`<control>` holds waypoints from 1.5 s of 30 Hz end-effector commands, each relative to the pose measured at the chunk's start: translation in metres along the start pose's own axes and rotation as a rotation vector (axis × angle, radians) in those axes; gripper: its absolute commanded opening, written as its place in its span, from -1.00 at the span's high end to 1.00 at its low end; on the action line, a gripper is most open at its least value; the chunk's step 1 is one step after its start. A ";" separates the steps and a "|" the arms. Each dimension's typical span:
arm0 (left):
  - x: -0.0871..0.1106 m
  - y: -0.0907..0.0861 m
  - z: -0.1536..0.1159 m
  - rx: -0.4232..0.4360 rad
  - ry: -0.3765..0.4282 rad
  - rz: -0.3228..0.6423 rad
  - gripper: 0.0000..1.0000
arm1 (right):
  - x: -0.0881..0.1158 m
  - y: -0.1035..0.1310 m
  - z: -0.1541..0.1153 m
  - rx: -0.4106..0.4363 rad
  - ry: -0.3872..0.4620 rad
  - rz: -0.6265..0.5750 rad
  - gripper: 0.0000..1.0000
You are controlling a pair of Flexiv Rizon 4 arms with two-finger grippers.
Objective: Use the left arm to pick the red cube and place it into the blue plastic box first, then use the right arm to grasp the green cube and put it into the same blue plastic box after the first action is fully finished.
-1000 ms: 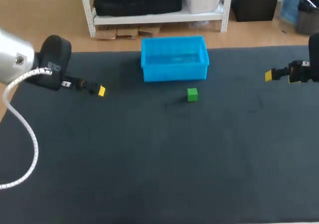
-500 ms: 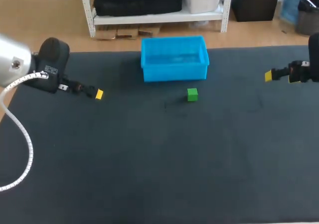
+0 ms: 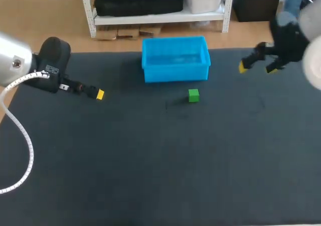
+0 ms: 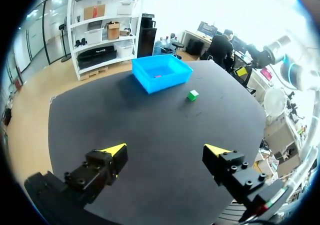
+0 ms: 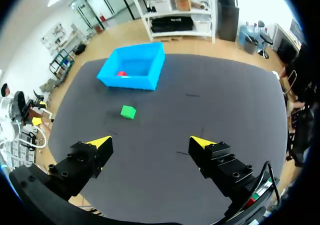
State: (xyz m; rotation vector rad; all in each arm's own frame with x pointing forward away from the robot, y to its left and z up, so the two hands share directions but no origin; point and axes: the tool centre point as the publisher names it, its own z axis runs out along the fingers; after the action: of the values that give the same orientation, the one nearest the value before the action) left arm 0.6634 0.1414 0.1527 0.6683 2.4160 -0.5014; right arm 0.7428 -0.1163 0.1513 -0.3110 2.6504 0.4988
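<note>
Right gripper (image 3: 258, 65) has swung inward, now hangs just right of blue box (image 3: 175, 73), fingers spread, holding nothing. Left gripper (image 3: 99, 94) unmoved, well left of box, fingers apart, also empty. Red cube (image 5: 121, 74) lies inside box. Green cube (image 3: 193, 95) sits just in front of box on dark matte mat (image 3: 150, 160). Risk: small, hard, smooth-faced cube may skid or twist out if fingers close off-centre; thin plastic box wall is close and may get knocked.

Right arm (image 3: 291, 37), a blur at the edge
</note>
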 end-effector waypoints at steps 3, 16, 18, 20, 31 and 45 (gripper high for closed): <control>0.000 0.001 0.001 0.004 -0.003 0.001 -1.00 | -0.019 0.024 0.042 0.080 0.042 0.024 -1.00; 0.000 0.001 0.001 0.004 -0.003 0.001 -1.00 | -0.023 0.035 0.058 0.106 0.046 0.027 -1.00; 0.000 0.001 0.001 0.004 -0.003 0.001 -1.00 | -0.023 0.035 0.058 0.106 0.046 0.027 -1.00; 0.000 0.001 0.001 0.004 -0.003 0.001 -1.00 | -0.023 0.035 0.058 0.106 0.046 0.027 -1.00; 0.000 0.001 0.001 0.004 -0.003 0.001 -1.00 | -0.024 0.037 0.060 0.109 0.031 0.034 -1.00; 0.000 0.001 0.001 0.004 -0.003 0.001 -1.00 | -0.034 0.075 0.091 0.175 0.135 0.085 -1.00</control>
State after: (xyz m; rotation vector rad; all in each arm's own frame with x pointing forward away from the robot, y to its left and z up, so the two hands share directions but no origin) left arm 0.6635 0.1415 0.1530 0.6687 2.4176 -0.5003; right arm 0.7708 -0.0201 0.1115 -0.1875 2.7817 0.3129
